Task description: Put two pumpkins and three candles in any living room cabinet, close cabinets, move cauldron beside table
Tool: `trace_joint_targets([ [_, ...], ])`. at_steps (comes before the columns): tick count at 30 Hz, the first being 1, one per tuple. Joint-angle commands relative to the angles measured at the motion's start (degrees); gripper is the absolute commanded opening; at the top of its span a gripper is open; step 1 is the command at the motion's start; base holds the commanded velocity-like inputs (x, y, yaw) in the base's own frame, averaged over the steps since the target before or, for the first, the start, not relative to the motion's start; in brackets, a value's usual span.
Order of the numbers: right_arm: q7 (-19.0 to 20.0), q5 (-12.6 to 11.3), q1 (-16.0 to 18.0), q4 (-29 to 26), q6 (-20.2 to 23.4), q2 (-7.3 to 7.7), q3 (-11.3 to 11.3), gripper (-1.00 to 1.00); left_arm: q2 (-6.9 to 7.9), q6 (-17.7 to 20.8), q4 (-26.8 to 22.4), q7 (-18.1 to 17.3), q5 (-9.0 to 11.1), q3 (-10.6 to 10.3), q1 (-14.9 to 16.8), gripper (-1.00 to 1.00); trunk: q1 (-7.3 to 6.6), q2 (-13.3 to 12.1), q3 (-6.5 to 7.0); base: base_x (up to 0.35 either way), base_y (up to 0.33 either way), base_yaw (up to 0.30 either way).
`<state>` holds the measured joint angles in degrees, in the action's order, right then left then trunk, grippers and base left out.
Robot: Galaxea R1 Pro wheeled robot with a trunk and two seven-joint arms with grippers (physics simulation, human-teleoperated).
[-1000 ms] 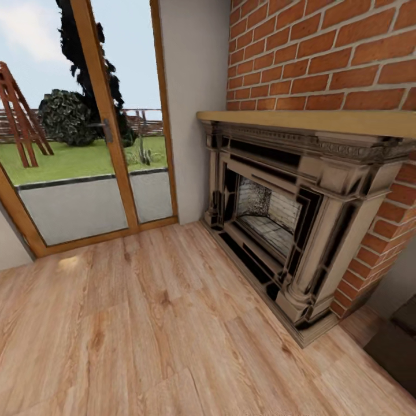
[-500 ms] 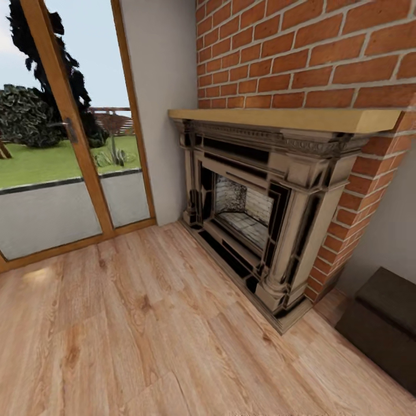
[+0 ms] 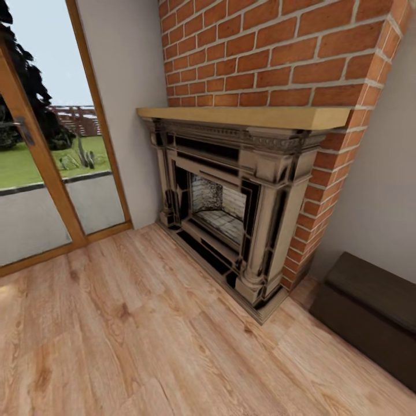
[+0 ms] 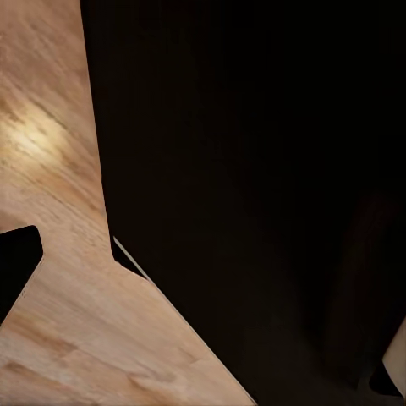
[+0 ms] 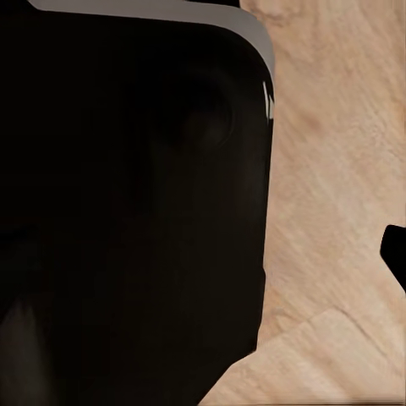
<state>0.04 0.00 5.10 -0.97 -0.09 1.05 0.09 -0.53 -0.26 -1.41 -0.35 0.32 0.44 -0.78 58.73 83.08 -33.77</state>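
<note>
The end of a low dark-brown cabinet (image 3: 370, 312) stands against the grey wall at the lower right of the head view, just past the brick chimney. Its visible faces are flat and shut. The pumpkins, candles, cauldron and table are out of view. In the left wrist view a dark finger tip (image 4: 15, 264) pokes in over the wooden floor beside the robot's black body (image 4: 254, 186). The right wrist view likewise has a dark tip (image 5: 396, 254) at its edge, next to the black body (image 5: 127, 211). Neither view lets me judge how the jaws stand.
A stone fireplace (image 3: 225, 202) with a wooden mantel (image 3: 242, 117) juts from the red brick wall (image 3: 277, 52). A wood-framed glass door (image 3: 34, 167) to the garden is at the left. Wooden floor (image 3: 144, 335) stretches in front.
The camera has turned to the right: the door and fireplace have slid left in the picture, and more of the dark cabinet has come into view at the lower right.
</note>
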Motion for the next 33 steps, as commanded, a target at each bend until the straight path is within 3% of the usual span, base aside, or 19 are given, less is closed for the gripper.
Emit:
trace_joint_targets([
  [1,0.0,0.0,0.0,0.0,0.0,-0.02,0.0,1.00,0.00,0.0,0.0,0.0,0.0,0.0,0.0,1.00,0.00,0.0,-0.02,0.000,0.000,-0.284],
  [33,0.1,-0.1,0.0,-0.1,0.1,0.07,0.0,1.00,0.00,0.0,0.0,0.0,0.0,0.0,0.0,1.00,0.00,0.0,-0.05,0.000,0.000,-0.285],
])
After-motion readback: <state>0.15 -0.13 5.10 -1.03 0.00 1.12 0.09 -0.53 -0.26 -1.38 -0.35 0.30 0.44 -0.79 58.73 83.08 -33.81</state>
